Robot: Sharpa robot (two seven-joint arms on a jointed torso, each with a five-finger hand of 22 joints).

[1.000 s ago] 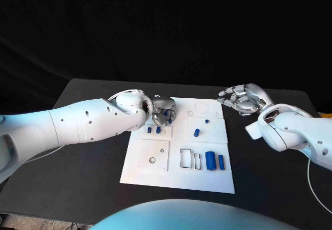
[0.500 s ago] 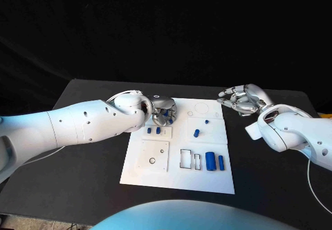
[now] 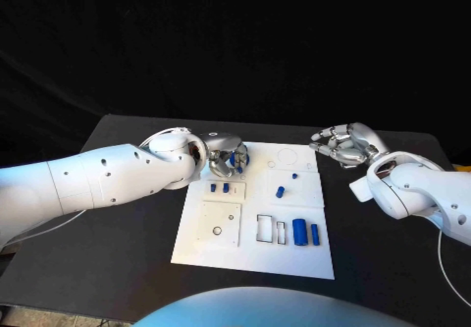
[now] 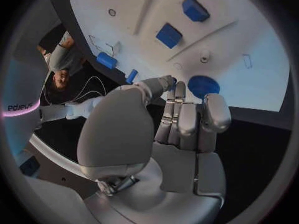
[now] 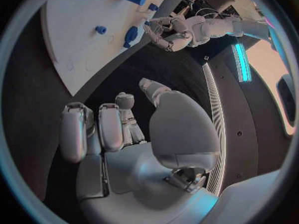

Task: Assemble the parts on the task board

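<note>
Several blue parts sit on my white task board (image 3: 253, 245), which lies flat in the middle of the black counter (image 3: 118, 245). Two little blue blocks (image 3: 219, 187) stand side by side on a raised square near my left hand. One small peg (image 3: 280, 190) lies on the next square over, with a tinier blue bit (image 3: 293, 176) just beside it. Down near my body, a fat blue roll (image 3: 298, 231) and a thin blue bar (image 3: 314, 232) lie next to an empty slot (image 3: 265, 226). That slot looks like it waits for a part, and so does the little round hole (image 3: 217, 230) on the lower left square.

My left hand (image 3: 224, 155) hangs over the far left corner of the board. My left fingers (image 4: 177, 109) pinch a round blue disc (image 4: 201, 86) at the tips. I cannot tell if the piece I hold touches the board.

My right hand (image 3: 342, 145) floats over the counter, off the right side of the board. Its fingers (image 5: 112, 124) are curled in loosely and hold nothing.

I think most of the job is left. Most parts lie loose and must go into their holes.
</note>
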